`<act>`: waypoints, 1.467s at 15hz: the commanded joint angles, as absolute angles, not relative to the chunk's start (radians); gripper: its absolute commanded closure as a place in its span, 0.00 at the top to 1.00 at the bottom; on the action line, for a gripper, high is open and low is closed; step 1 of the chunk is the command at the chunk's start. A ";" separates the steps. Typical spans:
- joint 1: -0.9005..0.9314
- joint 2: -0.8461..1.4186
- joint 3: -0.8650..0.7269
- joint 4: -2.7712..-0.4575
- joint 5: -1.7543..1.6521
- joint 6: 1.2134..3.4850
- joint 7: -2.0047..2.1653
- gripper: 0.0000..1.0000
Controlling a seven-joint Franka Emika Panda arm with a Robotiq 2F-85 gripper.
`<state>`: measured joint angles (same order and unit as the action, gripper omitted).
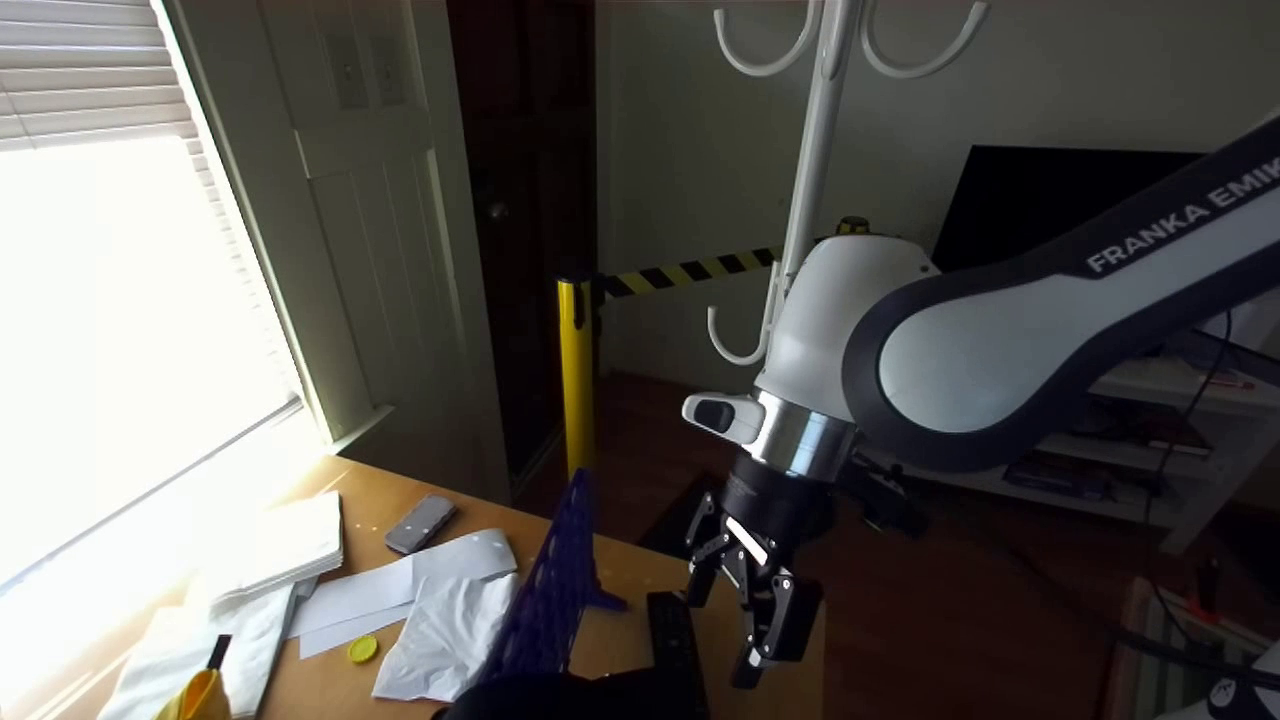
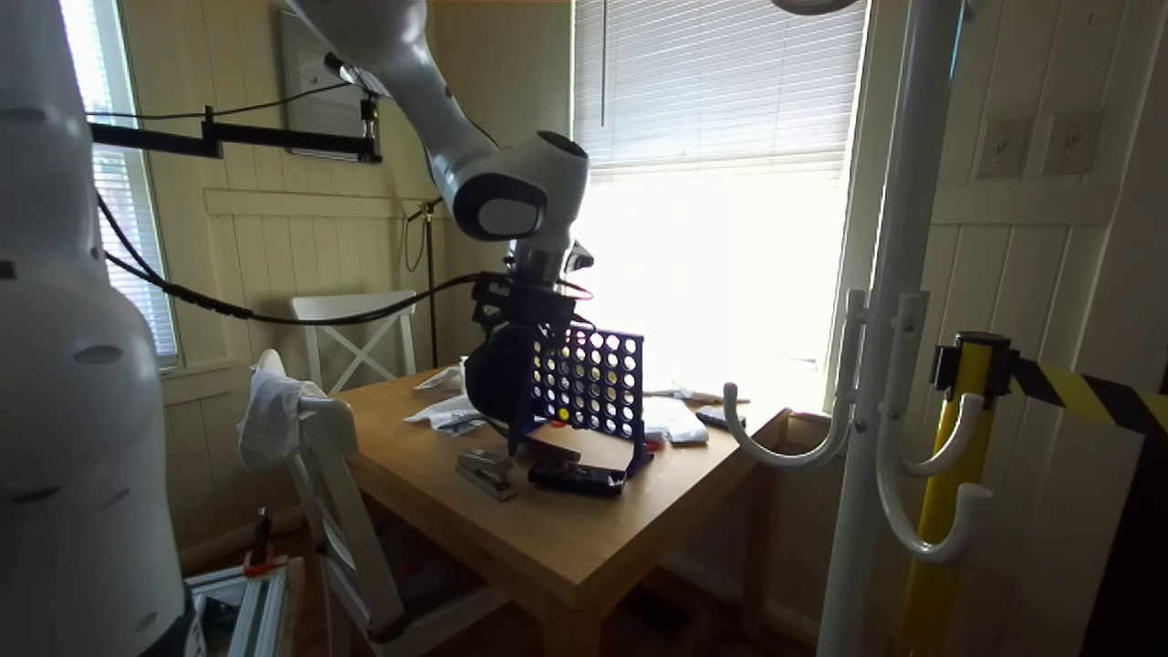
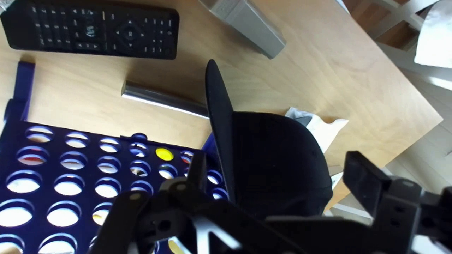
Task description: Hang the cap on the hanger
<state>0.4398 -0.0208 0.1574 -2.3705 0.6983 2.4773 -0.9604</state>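
In the wrist view the end effector has its fingers spread wide, one on each side of the black cap, with a gap between each and the cloth, so it has hold of nothing. The brim stands on edge at the left, just beside a blue game grid. Only here do the buttons of the remote show clearly. The end effector hides the near part of the cap, the brim covers an end of a metal bar, and the stapler is cut off at the far edge. What the cap rests on is hidden.

In an exterior view the white hanger rises near on the right, its top and foot cut off. The cap is a dark shape below the end effector, well apart from the hanger, with the grid between them; the fingers are lost in shadow. A yellow post stands behind the lower hooks, and a white chair stands left of the surface.

In an exterior view the upper hooks show, and the arm blocks the lower pole. The near edge cuts off most of the cap. Papers and a yellow disc lie by the window.
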 commanded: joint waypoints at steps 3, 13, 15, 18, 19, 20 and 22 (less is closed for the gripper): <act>0.369 0.112 0.249 -2.268 0.656 2.481 -1.061 1.00; 0.315 0.195 0.328 -2.235 0.531 2.590 -1.137 1.00; 0.304 0.207 0.346 -2.235 0.546 2.605 -1.151 1.00; 0.293 0.223 0.363 -2.242 0.528 2.635 -1.156 0.81; 0.287 0.226 0.367 -2.243 0.526 2.643 -1.161 0.79; 0.284 0.228 0.369 -2.244 0.518 2.652 -1.160 0.76; 0.274 0.233 0.375 -2.245 0.505 2.663 -1.158 0.72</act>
<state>0.3054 0.2095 0.3486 -2.2530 0.5409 2.6312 -1.1496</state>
